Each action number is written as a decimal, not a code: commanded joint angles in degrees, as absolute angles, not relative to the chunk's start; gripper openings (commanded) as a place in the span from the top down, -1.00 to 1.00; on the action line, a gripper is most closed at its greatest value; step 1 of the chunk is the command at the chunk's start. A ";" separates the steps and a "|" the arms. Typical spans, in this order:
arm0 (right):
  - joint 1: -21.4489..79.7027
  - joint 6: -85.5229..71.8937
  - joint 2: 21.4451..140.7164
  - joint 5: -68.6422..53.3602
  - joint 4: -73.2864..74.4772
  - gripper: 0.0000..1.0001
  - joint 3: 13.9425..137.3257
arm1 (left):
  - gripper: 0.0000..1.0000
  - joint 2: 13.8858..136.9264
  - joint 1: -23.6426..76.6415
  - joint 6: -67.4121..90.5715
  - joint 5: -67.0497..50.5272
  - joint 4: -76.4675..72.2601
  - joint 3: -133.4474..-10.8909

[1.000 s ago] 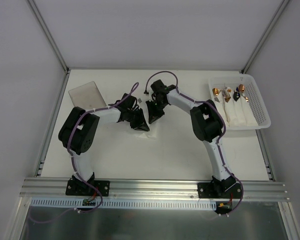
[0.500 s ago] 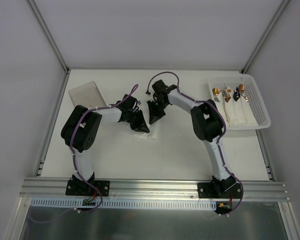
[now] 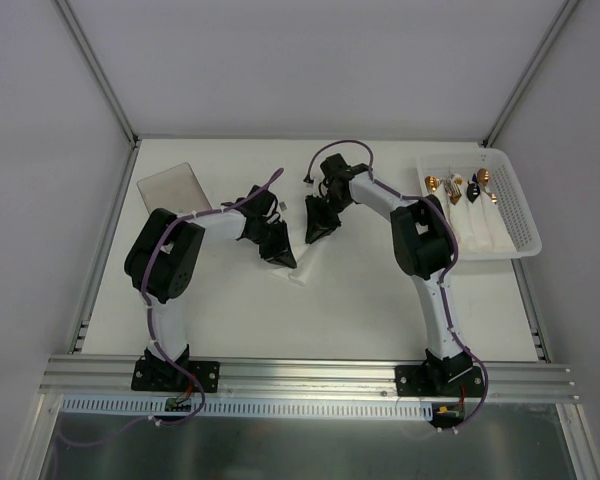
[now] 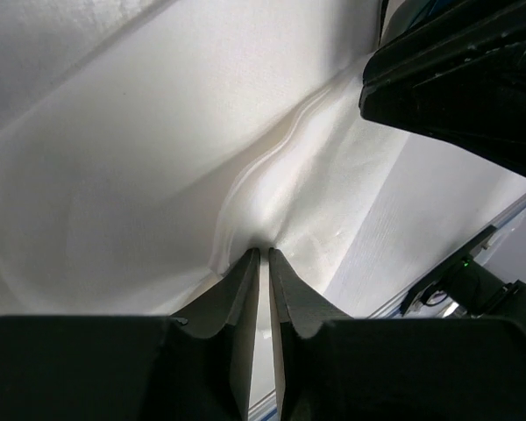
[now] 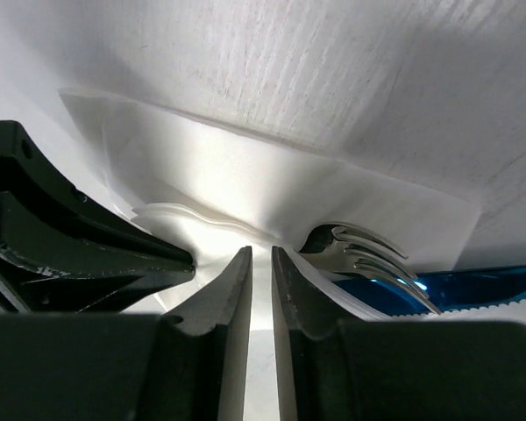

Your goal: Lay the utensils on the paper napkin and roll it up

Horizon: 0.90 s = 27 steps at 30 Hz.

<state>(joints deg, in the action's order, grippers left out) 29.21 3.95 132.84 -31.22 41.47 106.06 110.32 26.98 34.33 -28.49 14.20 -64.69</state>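
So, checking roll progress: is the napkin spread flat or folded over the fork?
Folded over. The paper napkin covers the fork, leaving only tines and some blue knife blade showing; its edge is buckled.

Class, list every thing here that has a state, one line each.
Thin white paper napkin, rumpled, partly folded over fork.
Silver fork and blue knife, lying partly under napkin.
Left claw, shut on napkin.
Right claw, shut on napkin.
White plastic basket, holding white cutlery rolls.
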 commanded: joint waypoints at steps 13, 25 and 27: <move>31.38 10.72 132.01 -28.41 46.31 0.69 107.05 | 0.76 114.17 26.98 25.49 -23.82 24.26 -67.32; 25.93 -1.74 128.06 -39.01 37.02 0.70 100.99 | 0.80 116.19 26.89 28.92 -23.47 24.26 -67.41; 24.79 -5.62 127.01 -40.51 33.68 0.70 99.41 | 0.81 116.63 26.81 28.31 -23.03 24.26 -67.76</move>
<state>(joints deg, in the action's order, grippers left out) 27.31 0.51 132.05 -37.65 38.13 100.90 112.73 26.92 29.63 -29.23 19.92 -68.64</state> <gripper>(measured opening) 0.149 0.098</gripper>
